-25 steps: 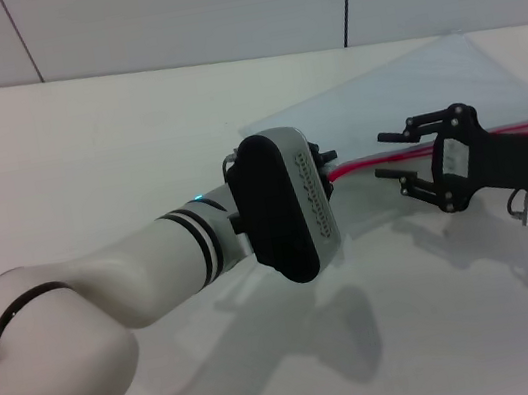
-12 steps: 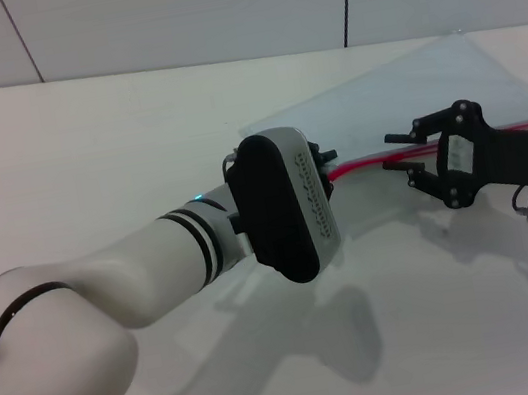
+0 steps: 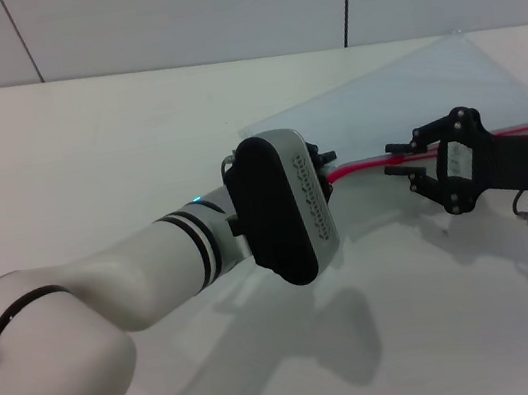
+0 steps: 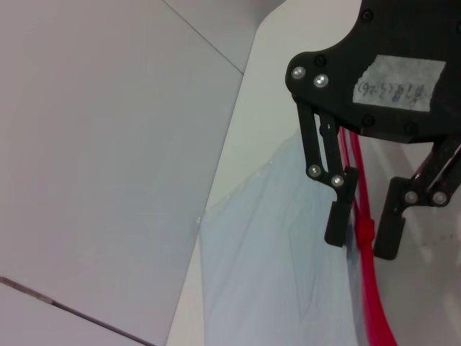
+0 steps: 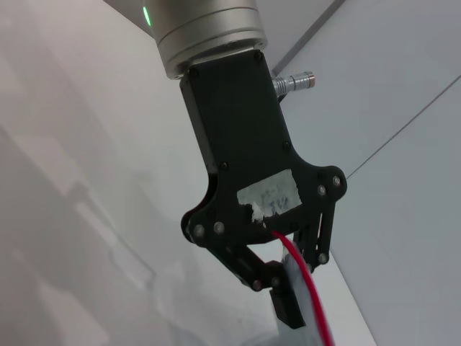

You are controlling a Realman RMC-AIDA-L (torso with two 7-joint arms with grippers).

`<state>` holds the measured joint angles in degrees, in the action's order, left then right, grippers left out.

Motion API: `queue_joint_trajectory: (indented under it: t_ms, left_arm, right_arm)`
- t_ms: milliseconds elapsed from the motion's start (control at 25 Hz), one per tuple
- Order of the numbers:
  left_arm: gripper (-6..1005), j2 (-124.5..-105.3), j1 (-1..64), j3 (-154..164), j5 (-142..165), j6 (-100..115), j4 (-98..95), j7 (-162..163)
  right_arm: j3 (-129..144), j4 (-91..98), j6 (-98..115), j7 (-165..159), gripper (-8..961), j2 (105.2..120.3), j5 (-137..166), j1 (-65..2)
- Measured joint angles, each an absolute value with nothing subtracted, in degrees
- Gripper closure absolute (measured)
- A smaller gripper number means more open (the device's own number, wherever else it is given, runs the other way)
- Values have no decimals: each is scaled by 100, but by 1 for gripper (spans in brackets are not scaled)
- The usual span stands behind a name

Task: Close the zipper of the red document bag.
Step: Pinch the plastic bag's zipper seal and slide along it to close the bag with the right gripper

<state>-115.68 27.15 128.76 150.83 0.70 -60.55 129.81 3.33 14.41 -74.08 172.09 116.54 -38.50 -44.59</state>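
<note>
Head view showed the right gripper [image 3: 401,157] had narrowed its jaws around the zipper [image 3: 355,167] over the last second, not yet clamped; the left gripper [image 5: 284,288] held the red document bag [image 3: 409,92]'s end above the table [image 3: 83,147]; pulling seemed next.

The head camera is looking forward and down from above onto a white table [image 3: 87,166], taking in both arms from a middle distance, with a panelled wall [image 3: 211,3] running along the far edge. The left wrist camera is sitting very close to the work, facing the right gripper [image 4: 364,231], which is filling much of its frame over the red document bag [image 4: 274,267] and the zipper [image 4: 371,288]. The right wrist camera is looking back the other way, close up on the left gripper [image 5: 284,288]. All three views are sharing the stretch of zipper lying between the two grippers.
</note>
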Motion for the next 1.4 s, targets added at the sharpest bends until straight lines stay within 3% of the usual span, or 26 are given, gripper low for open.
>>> queue_joint_trajectory:
  t_ms: [1400]
  left_arm:
    - [876,-11568,2718,12799,15066,70,-6011,12983]
  right_arm:
    - [318,1405,-7470,17209,875,11663,-3858,-4456]
